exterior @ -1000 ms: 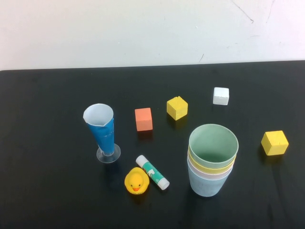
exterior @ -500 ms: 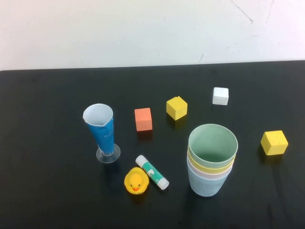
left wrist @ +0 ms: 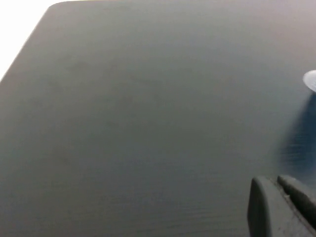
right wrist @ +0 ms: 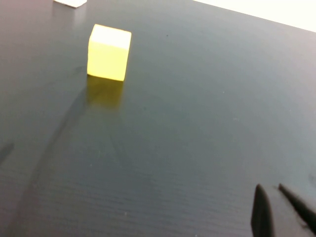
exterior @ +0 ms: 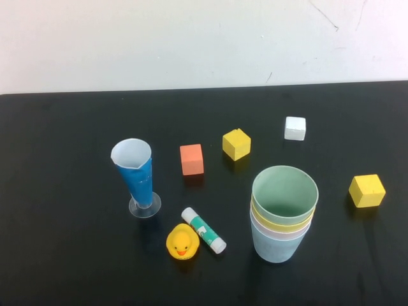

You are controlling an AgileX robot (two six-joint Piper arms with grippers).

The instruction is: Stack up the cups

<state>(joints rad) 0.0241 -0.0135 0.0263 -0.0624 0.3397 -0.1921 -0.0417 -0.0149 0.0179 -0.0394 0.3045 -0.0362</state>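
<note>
Black table (exterior: 64, 255) – cups (exterior: 284, 210) beyond both claws (left wrist: 282, 207) (right wrist: 279, 210)

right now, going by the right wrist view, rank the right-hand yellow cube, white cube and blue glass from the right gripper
1. right-hand yellow cube, just ahead of the right gripper
2. white cube, beyond it
3. blue glass, left side, ahead of the left gripper

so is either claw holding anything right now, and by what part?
Nothing is held. The left claw and right claw each show fingers close together over bare table. The cups stand nested, untouched.
</note>
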